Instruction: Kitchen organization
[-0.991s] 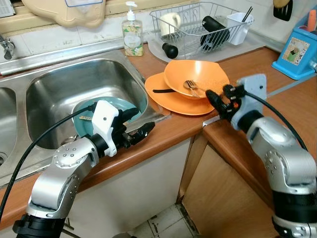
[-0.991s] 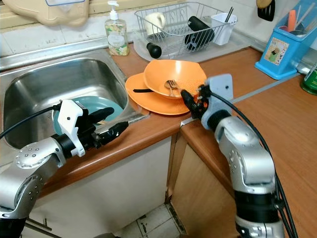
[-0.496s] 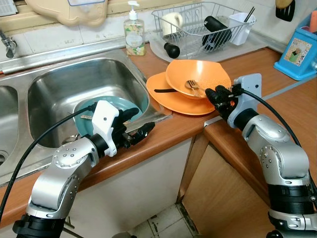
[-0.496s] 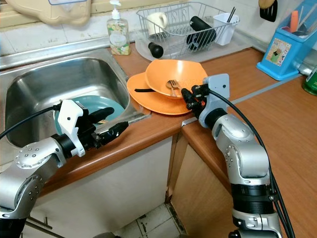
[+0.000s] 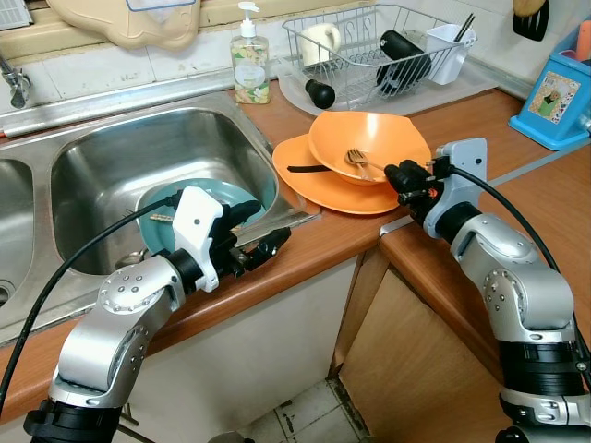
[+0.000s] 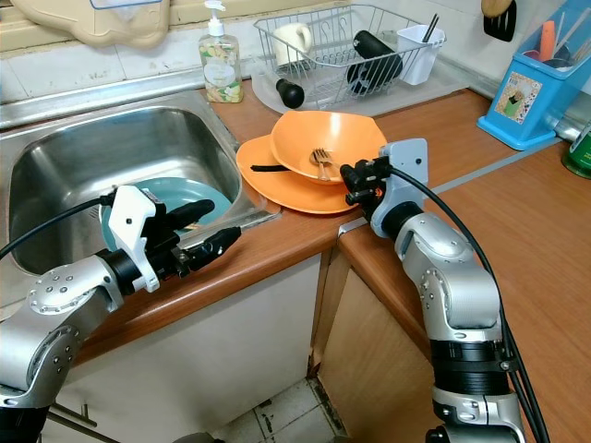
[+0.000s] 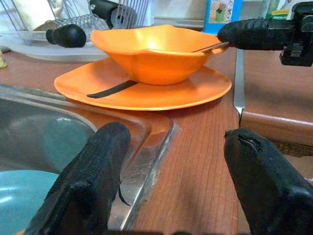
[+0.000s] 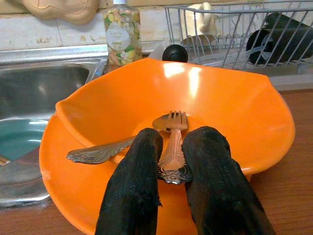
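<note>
two black fingers [image 8: 142, 161] pinch a tarnished fork [image 8: 172, 147] in the orange bowl [image 8: 234, 112].

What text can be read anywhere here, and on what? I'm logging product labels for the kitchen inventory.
None can be read.
Soap bottle: patterned label, print too small to read.
Blue box: a picture panel, lettering blurred.
Green container: cut off by the picture's edge, nothing legible.
</note>
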Motion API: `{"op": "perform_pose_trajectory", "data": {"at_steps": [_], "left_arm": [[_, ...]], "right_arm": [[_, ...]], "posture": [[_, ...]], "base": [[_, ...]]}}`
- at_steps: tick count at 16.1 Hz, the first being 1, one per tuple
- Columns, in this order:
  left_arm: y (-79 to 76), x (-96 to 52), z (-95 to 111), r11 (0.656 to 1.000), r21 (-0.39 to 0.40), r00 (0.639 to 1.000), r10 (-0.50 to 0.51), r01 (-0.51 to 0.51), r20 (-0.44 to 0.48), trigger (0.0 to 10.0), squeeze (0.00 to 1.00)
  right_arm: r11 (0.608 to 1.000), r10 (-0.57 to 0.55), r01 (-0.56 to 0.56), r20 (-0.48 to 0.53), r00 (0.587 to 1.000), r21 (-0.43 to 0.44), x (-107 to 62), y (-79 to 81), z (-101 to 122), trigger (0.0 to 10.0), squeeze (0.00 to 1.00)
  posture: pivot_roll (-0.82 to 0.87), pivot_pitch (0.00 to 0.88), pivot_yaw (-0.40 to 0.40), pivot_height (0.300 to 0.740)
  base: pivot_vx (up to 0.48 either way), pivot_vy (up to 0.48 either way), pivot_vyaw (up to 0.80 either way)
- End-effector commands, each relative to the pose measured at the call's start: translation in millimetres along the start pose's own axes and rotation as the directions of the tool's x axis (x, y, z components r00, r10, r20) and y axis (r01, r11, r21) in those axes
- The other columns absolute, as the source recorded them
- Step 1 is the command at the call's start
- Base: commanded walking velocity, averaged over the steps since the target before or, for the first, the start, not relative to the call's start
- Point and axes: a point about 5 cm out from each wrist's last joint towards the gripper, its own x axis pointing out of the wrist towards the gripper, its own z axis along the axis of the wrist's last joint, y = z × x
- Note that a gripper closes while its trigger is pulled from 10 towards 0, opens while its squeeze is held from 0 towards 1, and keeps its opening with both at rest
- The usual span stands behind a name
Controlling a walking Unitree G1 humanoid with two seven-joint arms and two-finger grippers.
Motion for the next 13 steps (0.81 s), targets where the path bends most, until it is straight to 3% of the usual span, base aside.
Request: {"op": "perform_pose_trajectory", "data": {"at_steps": [1, 4, 7, 10, 13], "left_arm": [[-1.7, -0.3, 1.7, 1.000, 0.009, 1.000, -0.015, 0.015, -0.004, 10.0, 0.00], [-0.7, -0.5, 2.0, 1.000, 0.015, 1.000, -0.016, 0.016, -0.008, 10.0, 0.00], [-0.4, -0.1, 2.2, 1.000, 0.022, 1.000, -0.019, 0.019, -0.011, 10.0, 0.00], [0.1, 1.5, 3.2, 0.999, 0.047, 1.000, -0.020, 0.021, -0.016, 10.0, 0.00], [0.7, 8.2, 10.0, 0.991, 0.131, 1.000, -0.028, 0.028, -0.003, 10.0, 0.00]], "right_arm": [[1.000, -0.002, 0.003, 0.038, 0.999, -0.023, -2.1, -3.5, 11.9, 0.0, 0.00], [0.984, 0.003, -0.002, 0.006, 1.000, -0.181, -9.1, -10.6, 20.7, 0.0, 0.00], [0.963, -0.014, 0.015, 0.006, 1.000, -0.270, -10.9, -15.6, 27.8, 0.0, 0.00], [0.954, -0.014, 0.027, 0.045, 0.999, -0.297, -10.9, -17.4, 39.1, 0.0, 0.00], [0.975, 0.055, -0.022, 0.143, 0.988, -0.221, -11.4, -6.9, 57.2, 0.0, 0.00]], "posture": [[-0.10, 0.000, 0.012, 0.740], [-0.10, 0.000, 0.015, 0.740], [-0.11, 0.000, 0.017, 0.740], [-0.10, 0.000, 0.015, 0.740], [-0.10, 0.000, 0.012, 0.740]], "base": [[0.000, 0.000, 0.00], [0.000, 0.000, 0.00], [0.000, 0.000, 0.00], [0.000, 0.000, 0.00], [0.000, 0.000, 0.00]]}}
